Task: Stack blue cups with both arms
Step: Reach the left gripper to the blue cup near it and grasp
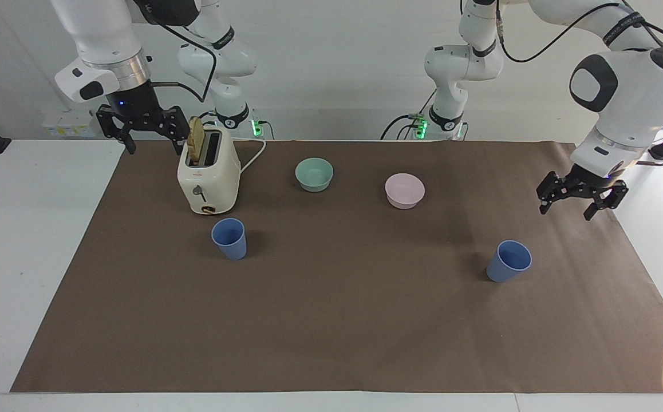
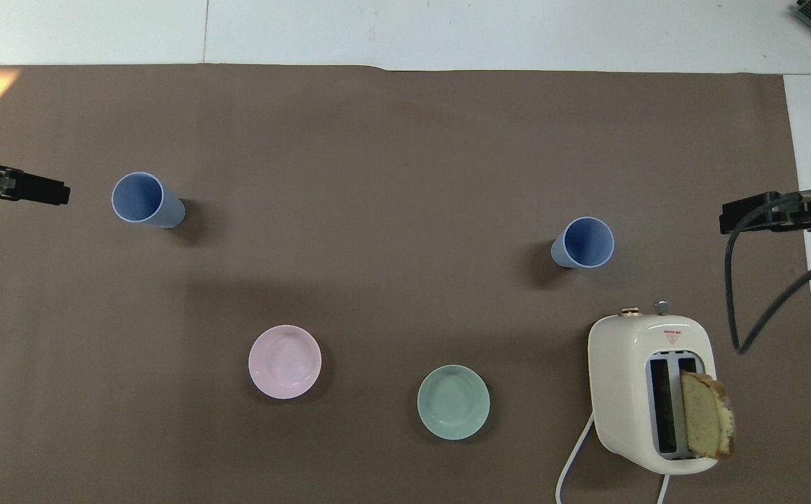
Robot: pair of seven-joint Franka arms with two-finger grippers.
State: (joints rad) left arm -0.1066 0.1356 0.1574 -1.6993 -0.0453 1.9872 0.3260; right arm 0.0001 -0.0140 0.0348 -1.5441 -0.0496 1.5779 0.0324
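Note:
Two blue cups stand upright on the brown mat. One cup [image 1: 229, 238] is just farther from the robots than the toaster and also shows in the overhead view [image 2: 583, 242]. The other cup [image 1: 508, 261] stands toward the left arm's end [image 2: 145, 200]. My left gripper [image 1: 565, 213] is open and empty, in the air over the mat's edge beside that cup [image 2: 55, 192]. My right gripper [image 1: 157, 150] is open and empty, raised beside the toaster at the right arm's end [image 2: 728, 217].
A cream toaster [image 1: 208, 177] with a slice of bread [image 1: 196, 140] in one slot stands near the right arm. A teal bowl [image 1: 314, 174] and a pink bowl [image 1: 405, 190] sit nearer to the robots than the cups.

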